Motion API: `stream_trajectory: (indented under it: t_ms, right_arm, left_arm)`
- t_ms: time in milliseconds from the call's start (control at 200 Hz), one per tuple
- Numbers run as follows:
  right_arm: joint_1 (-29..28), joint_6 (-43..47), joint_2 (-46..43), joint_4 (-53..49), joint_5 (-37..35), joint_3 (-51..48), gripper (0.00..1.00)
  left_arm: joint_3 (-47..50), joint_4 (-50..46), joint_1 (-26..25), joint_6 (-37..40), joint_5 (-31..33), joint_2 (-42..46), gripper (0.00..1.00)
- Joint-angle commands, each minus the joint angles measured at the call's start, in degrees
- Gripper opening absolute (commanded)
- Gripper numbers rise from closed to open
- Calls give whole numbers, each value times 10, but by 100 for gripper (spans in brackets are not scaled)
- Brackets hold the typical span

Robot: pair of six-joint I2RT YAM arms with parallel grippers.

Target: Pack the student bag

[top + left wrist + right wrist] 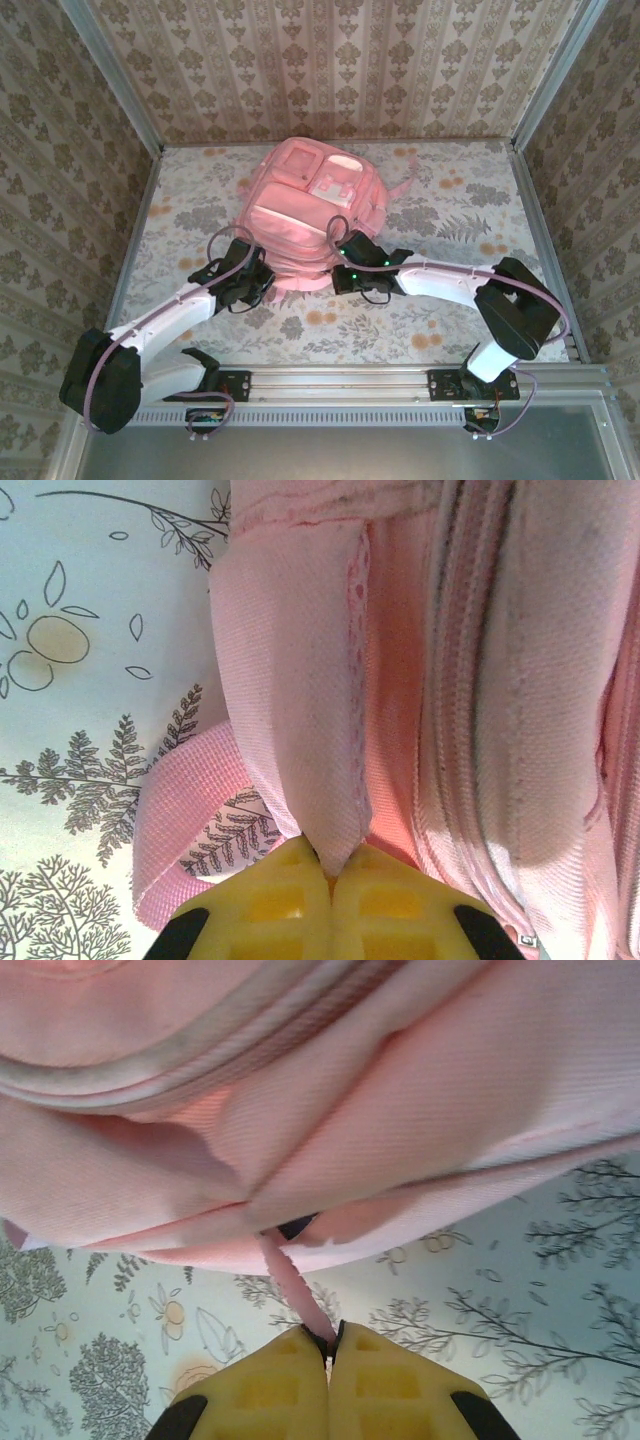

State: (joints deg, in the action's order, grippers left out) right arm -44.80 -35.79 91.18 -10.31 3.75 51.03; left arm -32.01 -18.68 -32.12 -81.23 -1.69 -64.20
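Left pincer (pixel 328 868) seemingly pinches student bag (pixel 290 680), interior hidden.

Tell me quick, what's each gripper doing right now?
Left gripper: closed on a fold of the bag.
Right gripper: closed on a thin pink strip hanging from the bag.

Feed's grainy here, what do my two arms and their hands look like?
The left arm and right arm have white link shells, bulky black joints and lilac cables looping alongside. The left hand and right hand carry yellow finger pads with square recesses and black outer corners. Small green lights glow near the right wrist.
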Motion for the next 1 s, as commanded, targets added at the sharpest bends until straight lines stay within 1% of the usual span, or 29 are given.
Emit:
stream_trajectory:
  t_ms: [0,70,145,240,370,395,445,485,545,600,705,765,815,995]
  right_arm:
    - [21,-3,-17,-43,-55,-27,0]
    - [26,-3,-23,-33,-50,-37,0]
    - [25,3,-26,-14,-28,-41,0]
    - [24,17,-31,51,46,-54,0]
    - [18,32,-29,81,82,-52,0]
    - [19,33,-31,86,88,-52,9]
    - [18,44,-38,95,102,-52,32]
    - [19,54,-45,91,98,-50,46]
    - [25,72,-56,91,88,-52,58]
    - [40,73,-59,104,96,-56,64]
    - [77,55,-38,138,181,-55,64]
    - [85,57,-23,150,212,-46,62]
    - [86,67,-11,153,226,-39,60]
    - [90,99,31,163,254,-20,57]
  left_arm:
    - [-1,-35,10,12,49,11,0]
    - [0,-35,10,13,49,10,0]
    - [-1,-34,10,13,49,9,0]
    - [-2,-28,8,16,46,7,0]
    - [-9,-27,4,21,43,1,0]
    - [-10,-27,3,22,43,1,0]
    - [-13,-29,1,24,43,1,0]
    - [-12,-30,1,25,42,2,0]
    - [-11,-30,0,26,43,5,0]
    - [-10,-27,0,27,41,8,0]
    - [-12,-27,1,32,38,9,0]
    - [-14,-28,1,34,37,10,0]
    - [-14,-28,1,34,36,9,0]
    - [-16,-27,1,38,32,8,0]
